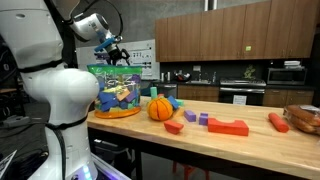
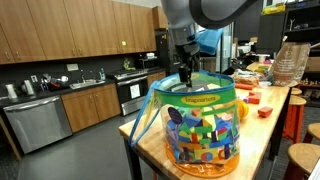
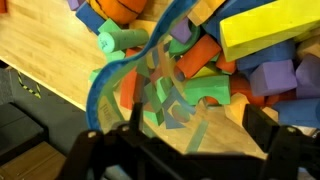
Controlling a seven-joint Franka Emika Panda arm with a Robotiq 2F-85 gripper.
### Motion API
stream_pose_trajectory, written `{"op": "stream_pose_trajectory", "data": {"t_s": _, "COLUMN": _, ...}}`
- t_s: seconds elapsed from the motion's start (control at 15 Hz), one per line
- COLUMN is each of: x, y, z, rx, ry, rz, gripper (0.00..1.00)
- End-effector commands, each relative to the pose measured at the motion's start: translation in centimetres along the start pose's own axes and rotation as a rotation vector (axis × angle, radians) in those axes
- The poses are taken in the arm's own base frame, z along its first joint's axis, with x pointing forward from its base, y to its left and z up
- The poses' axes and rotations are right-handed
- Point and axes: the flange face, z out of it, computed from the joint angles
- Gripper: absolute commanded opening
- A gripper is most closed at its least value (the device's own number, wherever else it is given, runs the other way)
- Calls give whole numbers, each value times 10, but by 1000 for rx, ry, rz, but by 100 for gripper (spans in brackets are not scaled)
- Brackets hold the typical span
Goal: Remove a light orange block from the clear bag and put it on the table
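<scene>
The gripper [image 2: 185,74] hangs just above the clear bag [image 2: 200,125], jaws spread open and empty. An orange ball [image 1: 160,108] rests on the table [image 1: 250,150] beside the bag.

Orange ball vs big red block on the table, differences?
The orange ball is round; the red block is flat and angular. The ball stands taller and sits beside the clear bag; the block lies farther along. Both rest on the table, outside the bag.
</scene>
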Motion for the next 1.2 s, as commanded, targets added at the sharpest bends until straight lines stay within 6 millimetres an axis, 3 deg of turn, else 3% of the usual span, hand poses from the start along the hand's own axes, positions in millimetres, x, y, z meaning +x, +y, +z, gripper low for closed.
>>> {"op": "stream_pose_trajectory", "data": {"t_s": 0.0, "x": 9, "y": -4, "z": 15, "rx": 24, "ry": -32, "rz": -54, "gripper": 100}}
{"op": "stream_pose_trajectory", "data": {"t_s": 0.33, "x": 19, "y": -12, "z": 27, "rx": 39, "ry": -43, "rz": -95, "gripper": 100}}
{"op": "stream_pose_trajectory", "data": {"t_s": 0.93, "x": 37, "y": -22, "z": 71, "rx": -7, "ry": -115, "rz": -132, "gripper": 100}}
{"op": "stream_pose_trajectory", "data": {"t_s": 1.13, "x": 33, "y": -22, "z": 75, "rx": -3, "ry": -124, "rz": -128, "gripper": 100}}
